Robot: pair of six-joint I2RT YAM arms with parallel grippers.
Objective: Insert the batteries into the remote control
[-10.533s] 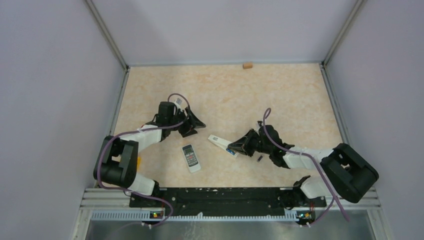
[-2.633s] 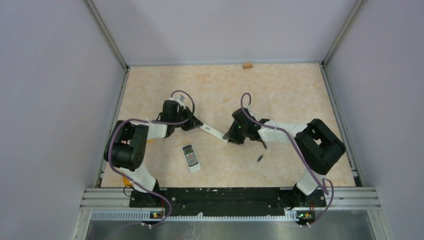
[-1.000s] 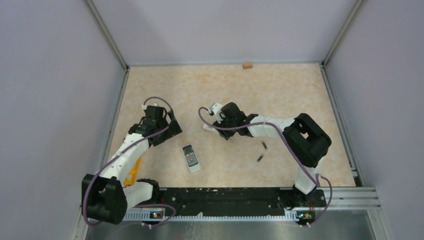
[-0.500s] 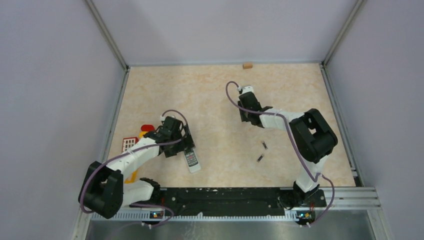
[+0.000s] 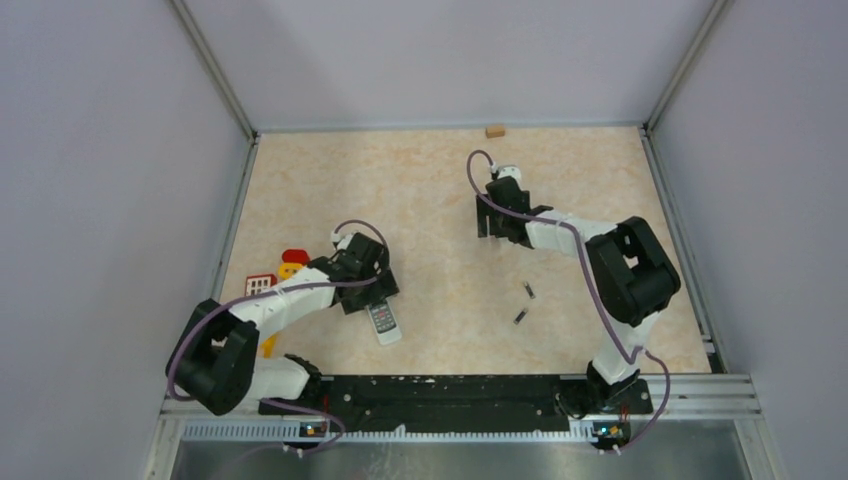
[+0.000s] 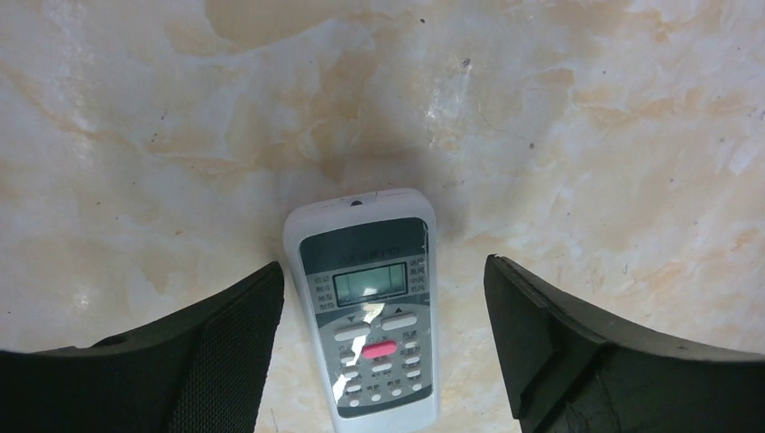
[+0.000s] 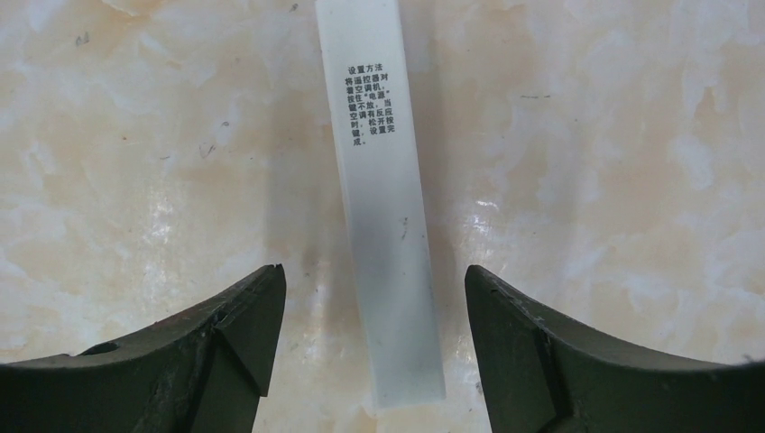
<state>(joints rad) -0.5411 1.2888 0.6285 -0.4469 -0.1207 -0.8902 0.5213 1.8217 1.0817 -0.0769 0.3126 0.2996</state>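
Two batteries (image 5: 529, 291) (image 5: 519, 317): tiny dark cylinders, loose on desk (image 5: 440, 170), well right of keypad remote (image 6: 374, 307), near each other, not touching. Keypad remote white, face up, w/ small display & red button. Left fingers (image 6: 216, 352) spread wide either side of its top end, no contact seen. Right fingers (image 7: 559, 361), beyond & right of keypad remote, also spread, straddling slim white remote (image 7: 383, 225) w/ printed text. Wood block (image 5: 494, 130) far beyond; red/yellow bits (image 5: 290, 262) to its left.

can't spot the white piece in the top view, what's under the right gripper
A long white strip with printed text lies flat on the table, between the right gripper's open fingers, untouched. Its underside cannot be seen.
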